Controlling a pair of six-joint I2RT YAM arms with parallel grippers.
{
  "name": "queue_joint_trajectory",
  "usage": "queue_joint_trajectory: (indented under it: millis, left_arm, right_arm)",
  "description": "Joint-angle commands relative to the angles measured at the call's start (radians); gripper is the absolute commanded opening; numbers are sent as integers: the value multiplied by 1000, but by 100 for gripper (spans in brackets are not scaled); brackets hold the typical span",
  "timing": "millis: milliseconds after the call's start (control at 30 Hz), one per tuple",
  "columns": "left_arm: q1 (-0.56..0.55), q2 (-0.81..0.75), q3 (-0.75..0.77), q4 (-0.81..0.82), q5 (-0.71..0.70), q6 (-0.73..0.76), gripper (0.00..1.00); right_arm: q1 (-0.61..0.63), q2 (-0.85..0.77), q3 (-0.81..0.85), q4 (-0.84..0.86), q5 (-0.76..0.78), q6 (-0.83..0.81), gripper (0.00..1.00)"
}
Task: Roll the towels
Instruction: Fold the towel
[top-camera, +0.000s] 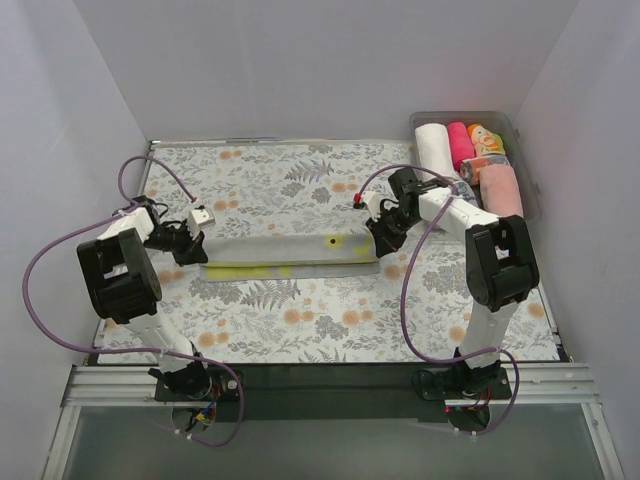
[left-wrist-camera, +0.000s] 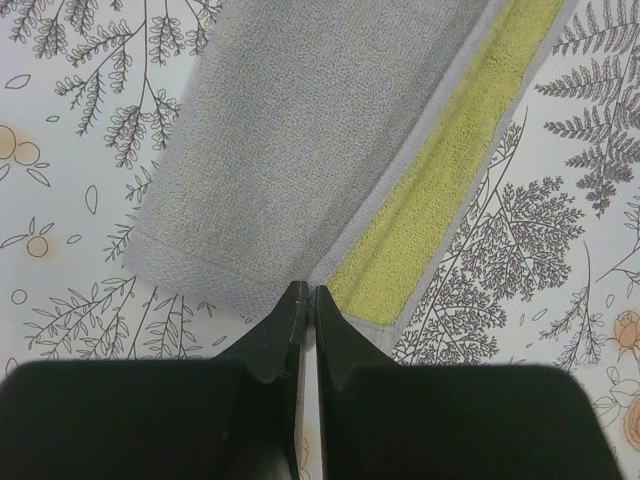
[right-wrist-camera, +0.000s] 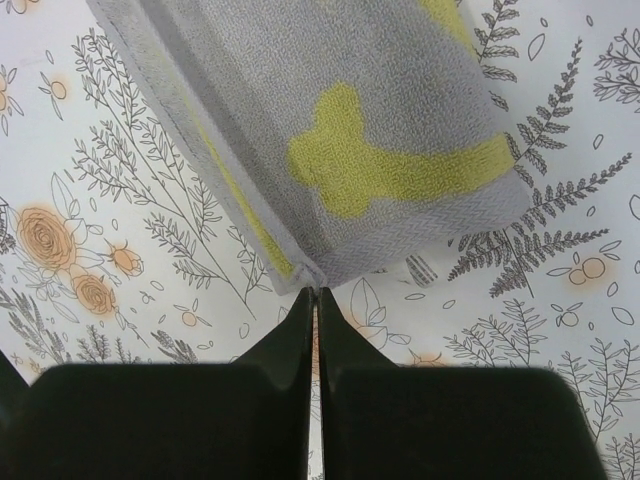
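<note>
Left gripper (left-wrist-camera: 305, 292): its jaws were pressed together with no gap, and the tips met the short hem of the towel (top-camera: 285, 250) right at its fold line. Whether any cloth was nipped between them could not be told.
Right gripper (right-wrist-camera: 316, 293): this one was closed just as tight, with its tips at the corner of the opposite short hem. A hold on the cloth could not be confirmed here either.
Why there: one gripper stood at each end, probably to keep the strip straight and flat before one end is turned over to start a roll.
Towel: it was grey with yellow-green print and folded lengthwise into a long narrow strip. It lay flat across the middle of the table cover (top-camera: 300, 320), between the two grippers, and was not yet rolled.
Fold: the upper layer stopped short along one long side, which left a yellow-green band showing.
Bin (top-camera: 528, 185): it was clear, sat at the far right corner well apart from the strip, and likely served as the place for finished work.
In the bin: a white roll (top-camera: 431, 147), a pink roll (top-camera: 460, 143), an orange printed roll (top-camera: 484, 138) and a peach roll (top-camera: 501, 190) lay side by side.
Count: there were two grippers, one flat towel, one bin and four clear rolls. A further small piece among the rolls was too hidden to name.
</note>
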Motion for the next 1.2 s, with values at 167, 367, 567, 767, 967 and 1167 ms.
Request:
queue_joint_trajectory:
  millis: [167,367,567,767,967,1167]
  left_arm:
    - [6,-4,-26,48,-52,-5,0]
    - [8,-18,0,17,-54,-14,0]
    - [6,-57,68,-79,-45,1,0]
    - [8,-122,62,-136,-55,29,0]
    - [6,-114,-29,-72,-95,7,0]
    - [6,-65,-64,-29,-98,-24,0]
  right_arm:
    - [-2,28,8,9,44,-23,1]
    - [3,6,18,6,47,-20,1]
    - [1,-58,14,-17,41,-28,1]
    - [3,-84,-16,-25,38,-32,1]
    - [7,-45,-24,-13,31,-17,1]
    - [17,-11,-16,7,38,-2,1]
